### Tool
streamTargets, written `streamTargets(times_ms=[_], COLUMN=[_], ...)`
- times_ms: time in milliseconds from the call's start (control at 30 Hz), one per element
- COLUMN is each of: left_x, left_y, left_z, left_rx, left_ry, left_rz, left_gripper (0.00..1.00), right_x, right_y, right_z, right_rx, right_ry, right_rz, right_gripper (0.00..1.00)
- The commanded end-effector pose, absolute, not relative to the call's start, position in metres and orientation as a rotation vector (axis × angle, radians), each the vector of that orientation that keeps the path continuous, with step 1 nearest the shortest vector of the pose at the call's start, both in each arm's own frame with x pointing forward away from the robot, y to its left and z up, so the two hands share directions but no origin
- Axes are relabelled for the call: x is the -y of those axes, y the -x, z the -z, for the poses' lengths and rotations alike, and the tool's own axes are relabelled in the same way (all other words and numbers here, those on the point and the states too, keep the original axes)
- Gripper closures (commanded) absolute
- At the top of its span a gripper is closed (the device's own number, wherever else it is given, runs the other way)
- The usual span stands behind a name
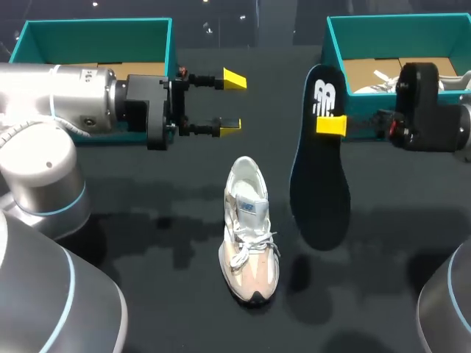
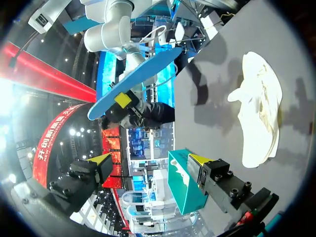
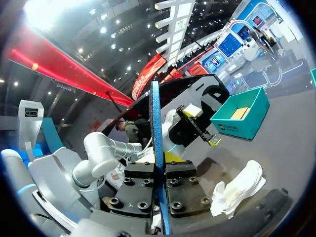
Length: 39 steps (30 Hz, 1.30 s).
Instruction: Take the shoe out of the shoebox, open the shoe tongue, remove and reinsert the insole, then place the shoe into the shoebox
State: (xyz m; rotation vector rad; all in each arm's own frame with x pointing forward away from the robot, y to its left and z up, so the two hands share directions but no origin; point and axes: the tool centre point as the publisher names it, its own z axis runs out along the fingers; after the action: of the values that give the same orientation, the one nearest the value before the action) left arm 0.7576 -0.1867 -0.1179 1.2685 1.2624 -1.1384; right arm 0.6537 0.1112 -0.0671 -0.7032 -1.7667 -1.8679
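We judge that the task is about half done. The shoe (image 1: 249,232) is out of its box and stands on the table (image 1: 147,243), near the middle, with the toe toward us and the laces loose. The insole (image 1: 320,165) is out of the shoe: it hangs in the air to the right of the shoe and does not touch it, with its long side upright and its lower end above the table. So the taking out and the removing are done. We think the tongue was opened too, but we cannot see it clearly enough to be sure. What is left is to put the insole back in the shoe and then to place the shoe in a box.

The right gripper (image 1: 333,125) is clamped on the insole near its upper end. In the right wrist view the insole shows edge-on, pressed between the two fingers from both sides.

The left gripper (image 1: 232,103) is wide apart and holds nothing. It hangs above the table beyond the shoe, just beside the left box (image 1: 96,33), and touches neither.

The right box (image 1: 401,29) stands behind the right gripper. Something white lies in it, but we cannot tell what.
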Motion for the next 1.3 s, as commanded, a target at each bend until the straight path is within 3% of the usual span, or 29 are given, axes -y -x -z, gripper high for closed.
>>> streamTargets(times_ms=[33, 333, 1300], left_x=[0.189, 0.189, 0.189], left_y=[-0.759, -0.759, -0.759], left_z=[0.119, 0.119, 0.119], left_rx=[-1.260, -1.260, -1.260], left_ry=[-1.269, -1.269, -1.269], left_rz=[1.138, 1.138, 1.138], left_gripper=[0.00, 0.00, 0.00], right_x=[-0.104, -0.084, -0.103], right_y=[-0.704, -0.757, -0.793], right_z=[0.074, 0.077, 0.070], right_rx=[1.728, 1.636, 1.542], right_ry=[0.681, 0.900, 1.051], right_rz=[1.783, 1.682, 1.530], right_gripper=[1.00, 1.00, 1.00])
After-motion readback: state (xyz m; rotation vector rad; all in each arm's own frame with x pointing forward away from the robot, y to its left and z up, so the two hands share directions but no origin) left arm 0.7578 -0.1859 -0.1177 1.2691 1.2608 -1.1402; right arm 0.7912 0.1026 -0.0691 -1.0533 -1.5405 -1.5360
